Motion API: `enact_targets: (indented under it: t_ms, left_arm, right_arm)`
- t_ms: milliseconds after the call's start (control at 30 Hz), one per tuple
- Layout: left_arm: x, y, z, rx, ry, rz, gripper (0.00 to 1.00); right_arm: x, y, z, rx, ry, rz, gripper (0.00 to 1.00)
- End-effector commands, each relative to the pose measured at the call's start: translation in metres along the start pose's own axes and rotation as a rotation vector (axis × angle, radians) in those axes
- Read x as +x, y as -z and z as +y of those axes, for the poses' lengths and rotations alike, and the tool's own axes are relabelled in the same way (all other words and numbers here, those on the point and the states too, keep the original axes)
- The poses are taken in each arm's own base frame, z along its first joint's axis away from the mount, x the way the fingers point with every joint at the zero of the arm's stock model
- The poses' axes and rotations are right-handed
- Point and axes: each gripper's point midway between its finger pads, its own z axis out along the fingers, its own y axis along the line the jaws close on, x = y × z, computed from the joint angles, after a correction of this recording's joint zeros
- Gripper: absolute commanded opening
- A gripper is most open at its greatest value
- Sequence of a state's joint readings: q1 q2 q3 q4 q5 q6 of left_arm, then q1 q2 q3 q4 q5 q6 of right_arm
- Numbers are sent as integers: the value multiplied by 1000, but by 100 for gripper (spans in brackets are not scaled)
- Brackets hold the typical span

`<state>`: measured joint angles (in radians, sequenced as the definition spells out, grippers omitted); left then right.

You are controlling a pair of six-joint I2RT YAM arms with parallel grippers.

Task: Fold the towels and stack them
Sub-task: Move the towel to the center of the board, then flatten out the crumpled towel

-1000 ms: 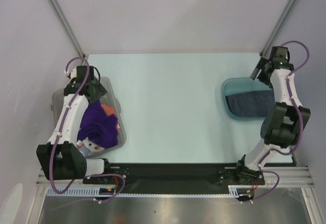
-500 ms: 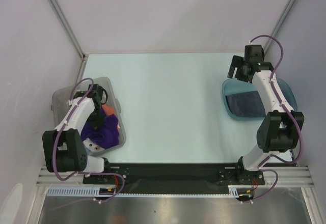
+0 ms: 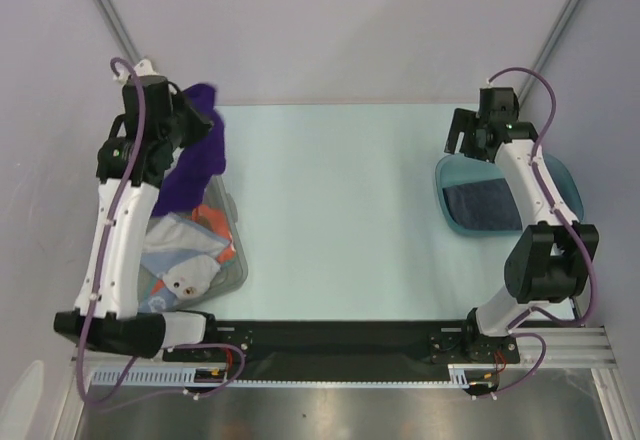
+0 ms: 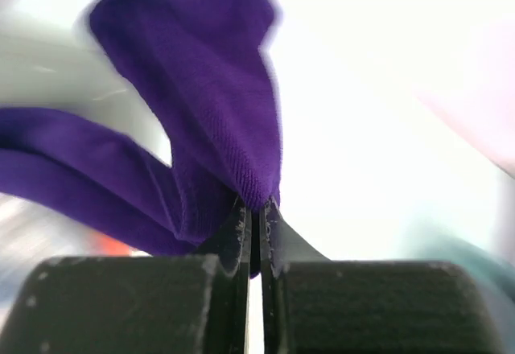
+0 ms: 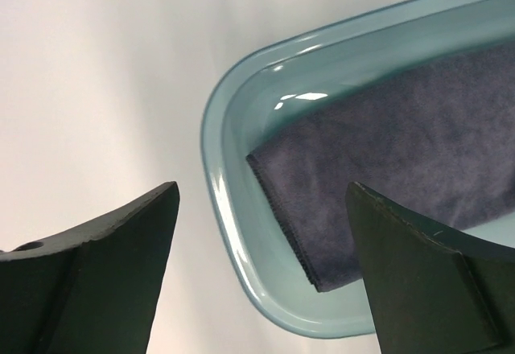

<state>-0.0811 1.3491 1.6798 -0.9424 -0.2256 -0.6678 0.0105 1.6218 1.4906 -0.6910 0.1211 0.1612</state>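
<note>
While the left pincer (image 4: 257, 209) clamps the purple towel (image 4: 209, 121), which hangs above the clear bin (image 3: 238, 265) at the worktop's (image 3: 340, 210) left edge, the stack counts one item: a navy-grey towel (image 5: 402, 145), folded, in the teal tray (image 5: 211, 153). Outstanding: the purple one, unfolded; a light-blue printed towel (image 3: 185, 245) and an orange towel (image 3: 222, 228), both crumpled in the bin. Right pincer (image 5: 261, 201): spread wide, empty, above the tray's rim. Legible writing: none.

purple towel (image 4: 205, 104) in closed tool (image 4: 257, 221)
</note>
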Motion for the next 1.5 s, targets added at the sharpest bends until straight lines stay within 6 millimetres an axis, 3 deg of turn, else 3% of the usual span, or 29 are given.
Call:
enact_targets:
  t_ms: [0, 33, 67, 100, 167, 200, 233, 267, 300, 367, 400, 500, 567, 667, 700, 733, 767, 800, 867, 900, 933, 967, 1000, 1033, 1133, 1233, 1267, 1467]
  left_arm:
    - [-9, 84, -134, 740, -164, -65, 4]
    - [1, 93, -151, 825, -174, -42, 8]
    - [16, 92, -165, 877, -188, 4, 20]
    - [41, 95, -182, 941, -218, 69, 22]
    - [94, 84, -197, 975, -303, 202, 28]
    - [125, 65, -186, 917, -345, 264, 31]
    - [143, 51, -180, 868, -365, 283, 35]
    - [171, 46, -177, 867, -397, 337, 37]
    - [205, 30, -161, 833, -414, 402, 38]
    - [242, 20, -146, 800, -446, 464, 43]
    - [266, 8, -127, 748, -467, 511, 45]
    - [287, -8, -99, 652, -512, 537, 54]
    - [285, -17, -89, 588, -534, 519, 64]
    - [259, -49, -71, 407, -555, 430, 65]
    - [241, -59, -67, 335, -539, 390, 65]
    - [237, -71, -63, 293, -526, 391, 65]
    - [215, -84, -59, 258, -479, 360, 65]
    - [208, -91, -57, 242, -462, 350, 65]
    - [184, -108, -54, 221, -402, 312, 65]
    - [178, -111, -54, 224, -382, 310, 65]
    - [172, -115, -53, 224, -360, 301, 66]
    - [159, -125, -51, 221, -324, 272, 66]
    - [155, -130, -52, 229, -297, 262, 66]
    - [152, -135, -55, 246, -279, 261, 66]
    - [151, -151, -71, 303, -250, 296, 64]
    - [154, -158, -76, 298, -242, 329, 64]
    - [155, -159, -76, 295, -239, 330, 64]
    - [153, -151, -68, 296, -259, 311, 66]
  right_arm:
    - [-31, 42, 20, -95, -12, -116, 91]
    - [-31, 46, 22, -110, -11, -120, 91]
    - [-30, 49, 26, -125, -9, -123, 91]
    - [-30, 57, 29, -143, -5, -133, 91]
    - [-19, 59, 37, -174, 11, -123, 91]
    - [-17, 67, 43, -210, 14, -133, 91]
    - [-1, 63, 48, -228, 25, -103, 91]
    - [5, 63, 52, -249, 28, -96, 91]
    - [6, 70, 58, -291, 25, -117, 91]
    - [26, 65, 64, -315, 8, -80, 91]
    - [31, 63, 67, -326, 4, -74, 91]
    - [47, 52, 85, -337, 36, -43, 90]
    - [57, 37, 100, -347, 68, -6, 88]
    - [62, 14, 138, -392, 117, 18, 81]
    - [45, 17, 167, -469, 142, -40, 78]
    - [41, 14, 181, -501, 162, -53, 73]
    - [50, -10, 197, -512, 192, -26, 70]
    - [36, -2, 226, -562, 219, -63, 69]
    - [54, -30, 256, -581, 260, 3, 66]
    - [47, -25, 281, -620, 275, -11, 66]
    - [48, -29, 294, -631, 281, -8, 65]
    - [63, -51, 304, -619, 286, 28, 64]
    - [65, -58, 311, -611, 263, 40, 63]
    - [53, -54, 326, -640, 252, 16, 61]
    - [79, -75, 340, -682, 241, 98, 59]
    - [102, -72, 344, -741, 257, 159, 63]
    - [125, -70, 344, -785, 269, 215, 65]
    - [178, -59, 322, -796, 269, 329, 69]
